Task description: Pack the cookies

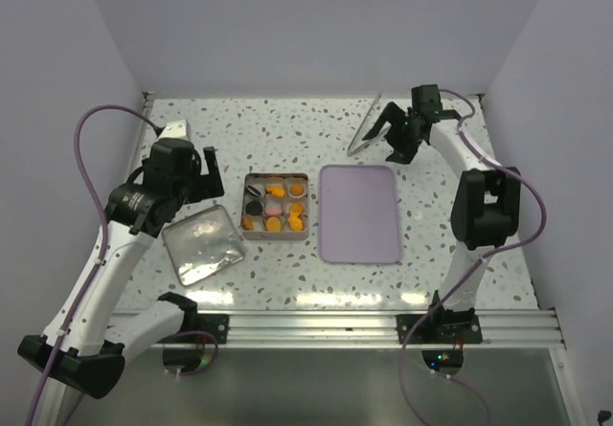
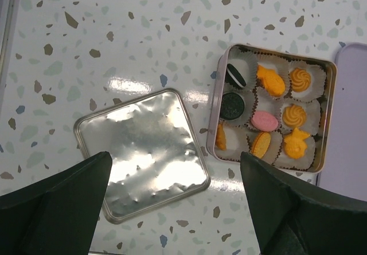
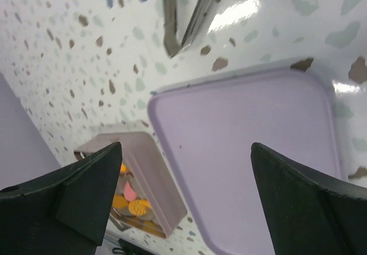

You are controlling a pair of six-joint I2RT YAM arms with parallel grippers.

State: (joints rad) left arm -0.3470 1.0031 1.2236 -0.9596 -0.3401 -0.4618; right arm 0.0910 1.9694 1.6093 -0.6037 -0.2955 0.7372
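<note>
The cookies [image 2: 264, 120] sit in white paper cups inside an open square tin [image 2: 216, 103] near the middle of the speckled table [image 1: 287, 129]: mostly orange, two black at the tin's far left, one pink in the centre. The tin's silver lid [image 2: 143, 152] lies flat to its left and nearer. The lid's right corner comes just beside the tin's near-left corner, with a thin gap of table showing between them.

Right of the tin lies a lavender tray [image 1: 359, 213] with rounded corners, its long left edge parallel to the tin's wall and just beside it. Metal tongs [image 3: 172, 46] lie beyond the tray's far edge, well apart from the tin.

The left gripper [image 2: 175, 163] hangs above the lid and the tin's left side, fingers spread wide and holding nothing. The right gripper [image 3: 186, 152] hovers over the far end of the tray, just right of the tongs, also spread wide with nothing between its fingers
</note>
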